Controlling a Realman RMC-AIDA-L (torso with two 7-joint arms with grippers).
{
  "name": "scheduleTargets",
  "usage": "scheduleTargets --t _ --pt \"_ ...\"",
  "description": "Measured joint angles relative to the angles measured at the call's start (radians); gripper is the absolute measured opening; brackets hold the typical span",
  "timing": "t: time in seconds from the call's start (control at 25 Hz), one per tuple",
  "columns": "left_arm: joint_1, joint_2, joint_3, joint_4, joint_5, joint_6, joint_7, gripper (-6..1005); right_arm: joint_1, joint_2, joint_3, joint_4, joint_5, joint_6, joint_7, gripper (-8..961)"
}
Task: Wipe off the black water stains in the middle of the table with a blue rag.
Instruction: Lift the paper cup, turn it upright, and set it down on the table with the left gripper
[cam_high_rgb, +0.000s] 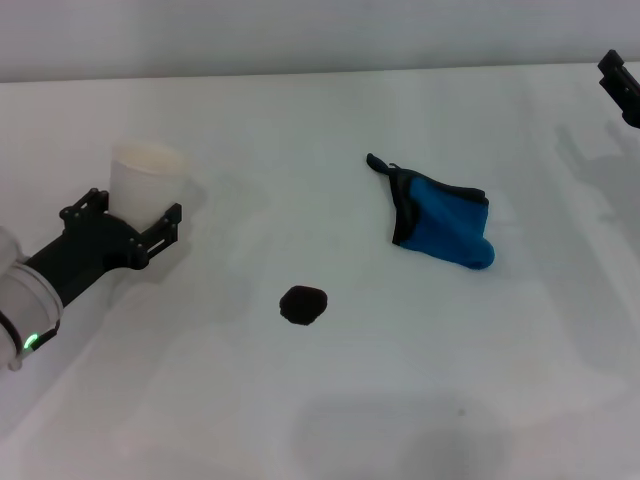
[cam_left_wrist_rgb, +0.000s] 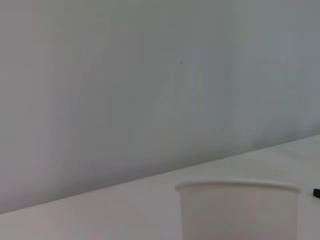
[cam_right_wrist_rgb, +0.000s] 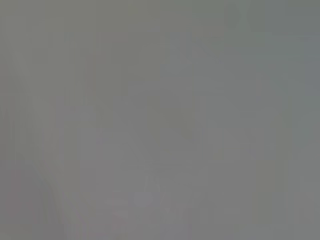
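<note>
The black water stain (cam_high_rgb: 302, 304) is a small dark blot on the white table (cam_high_rgb: 330, 420), near its middle. The blue rag (cam_high_rgb: 445, 226) lies crumpled behind and to the right of the stain, with its black loop (cam_high_rgb: 378, 163) pointing toward the back. My left gripper (cam_high_rgb: 125, 215) is at the left, its fingers on either side of a white paper cup (cam_high_rgb: 145, 180) that stands on the table. The cup's rim also shows in the left wrist view (cam_left_wrist_rgb: 237, 186). My right gripper (cam_high_rgb: 622, 85) shows only partly at the far right edge, well away from the rag.
A pale wall (cam_high_rgb: 300, 35) runs behind the table's far edge. The right wrist view shows only a plain grey surface.
</note>
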Motion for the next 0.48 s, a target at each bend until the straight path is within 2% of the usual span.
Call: scheduleTargets --t 0.48 --pt "0.004 0.003 0.003 -0.039 -0.014 0.012 0.005 767 -0.001 0.002 -0.003 0.003 -0.004 -0.01 0.005 837"
